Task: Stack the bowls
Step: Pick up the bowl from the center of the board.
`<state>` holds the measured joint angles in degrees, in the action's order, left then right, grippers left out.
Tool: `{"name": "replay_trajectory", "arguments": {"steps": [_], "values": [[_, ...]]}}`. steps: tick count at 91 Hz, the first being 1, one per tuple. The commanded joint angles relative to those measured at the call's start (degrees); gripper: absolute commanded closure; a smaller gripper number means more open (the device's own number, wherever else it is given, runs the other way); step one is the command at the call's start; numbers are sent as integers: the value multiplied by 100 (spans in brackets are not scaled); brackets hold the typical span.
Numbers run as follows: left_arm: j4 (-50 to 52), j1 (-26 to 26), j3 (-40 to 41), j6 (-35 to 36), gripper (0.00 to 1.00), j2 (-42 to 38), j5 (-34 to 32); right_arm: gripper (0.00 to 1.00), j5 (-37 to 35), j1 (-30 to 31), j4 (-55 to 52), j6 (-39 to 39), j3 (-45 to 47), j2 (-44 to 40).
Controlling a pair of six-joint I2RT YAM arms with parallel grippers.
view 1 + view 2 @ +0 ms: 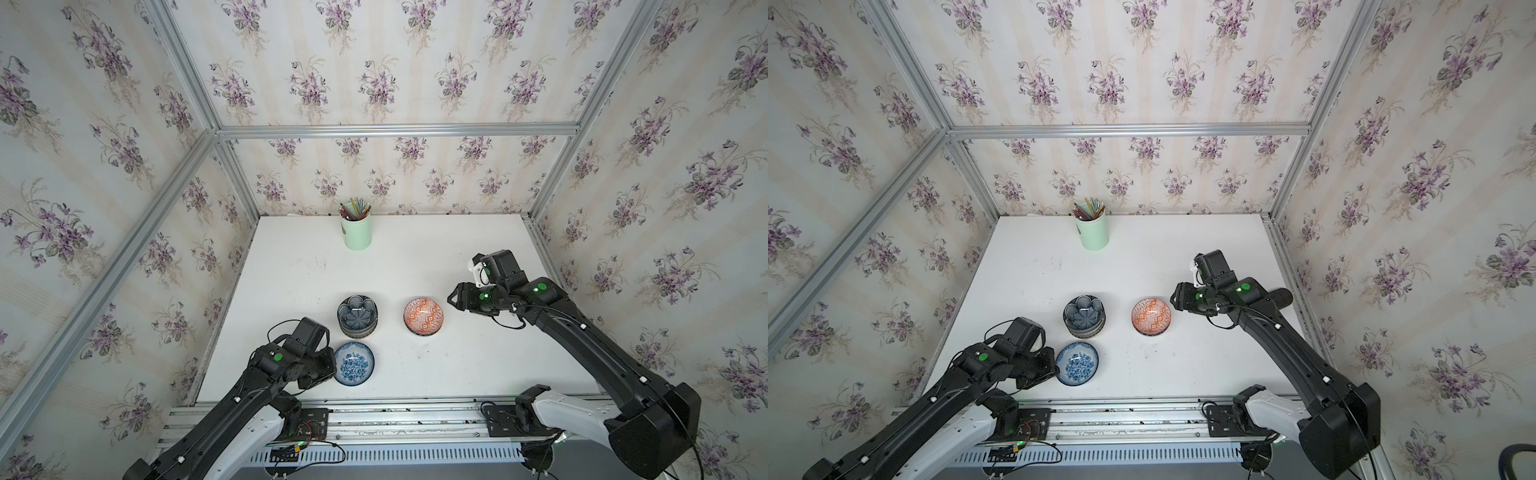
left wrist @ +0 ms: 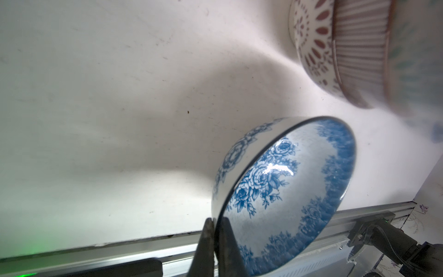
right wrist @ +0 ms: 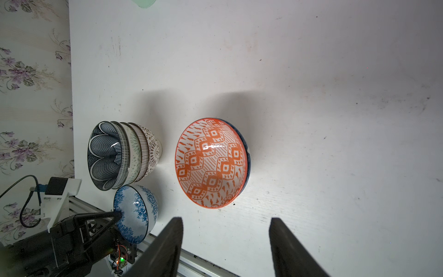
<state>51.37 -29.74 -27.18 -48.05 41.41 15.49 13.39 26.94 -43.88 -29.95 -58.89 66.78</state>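
Glossy ceramic blue floral bowl (image 2: 282, 191), lower centre, rim clenched between left fingers (image 2: 203, 251); right fingers (image 3: 167, 249) spread apart near round orange geometric bowl (image 3: 211, 163); matte white surface (image 3: 335, 96).

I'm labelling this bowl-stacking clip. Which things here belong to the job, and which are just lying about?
Job:
- navy petal bowl, topping the stack
- blue floral bowl, rim pinched in the left pincer
- orange bowl, nested on a dark blue bowl

Lying about:
- mint-green cup of pencils

Table (image 1: 415, 257): cup (image 1: 356, 237), navy stack (image 1: 357, 316), orange stack (image 1: 423, 316), blue bowl (image 1: 354, 363).
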Motion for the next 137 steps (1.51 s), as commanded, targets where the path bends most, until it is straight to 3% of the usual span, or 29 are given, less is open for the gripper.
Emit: {"name": "replay_trajectory", "arguments": {"steps": [1, 37, 60, 106, 137], "values": [[92, -14, -69, 59, 100, -73, 101, 38, 78, 1, -33, 37, -8, 1], [487, -120, -488, 142, 100, -343, 415, 41, 219, 342, -7, -89, 7, -16], [1074, -275, -1356, 412, 100, -202, 417, 42, 252, 1065, -48, -263, -296, 54], [1548, -361, -4112, 1731, 100, 2410, 473, 47, 80, 2018, -468, -337, -1457, 694], [1335, -504, -4722, 1970, 100, 3407, 794, 53, -53, 2265, -614, -323, -1692, 1024]]}}
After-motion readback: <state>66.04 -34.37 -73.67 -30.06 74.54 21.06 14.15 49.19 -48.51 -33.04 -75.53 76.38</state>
